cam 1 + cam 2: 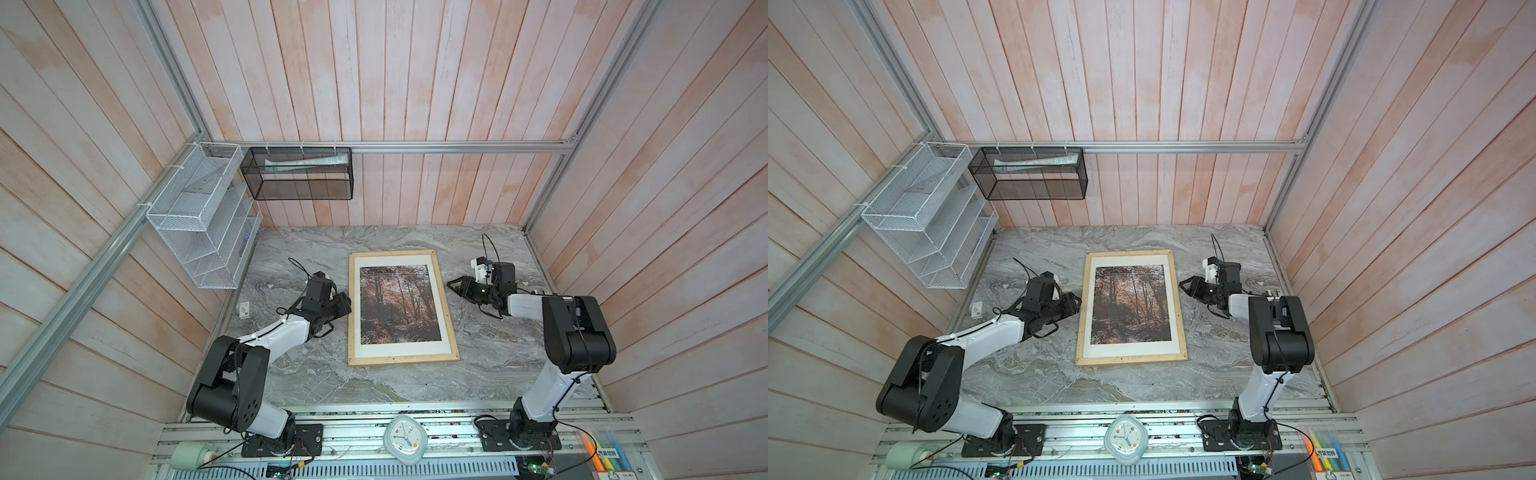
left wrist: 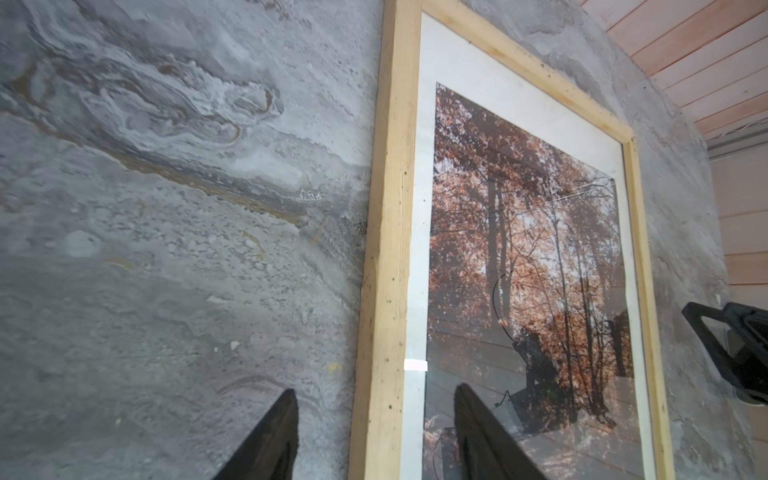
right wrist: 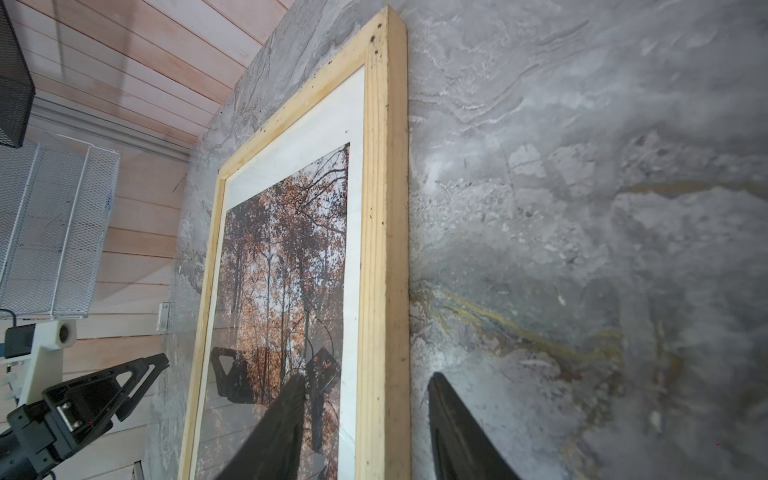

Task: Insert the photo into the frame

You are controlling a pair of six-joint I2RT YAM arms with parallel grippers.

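Note:
The frame [image 1: 401,360] of pale wood lies flat mid-table in both top views. Inside it sits the photo [image 1: 397,303], an autumn forest print bordered by a white mat [image 1: 399,347]. My left gripper [image 1: 345,302] is low at the frame's left slat and open. In the left wrist view its tips [image 2: 376,390] stand either side of that slat [image 2: 386,249], clear of it. My right gripper [image 1: 452,286] hovers open just off the right slat. In the right wrist view its tips [image 3: 366,375] stand either side of that slat [image 3: 382,208], one over the photo [image 3: 282,257], touching nothing.
A white wire rack [image 1: 199,224] and a black mesh basket [image 1: 297,174] hang on the back-left walls. A small white tag [image 1: 244,309] lies by the left table edge. A clock [image 1: 403,438] sits on the front rail. Plank walls close in the marble table [image 1: 316,374].

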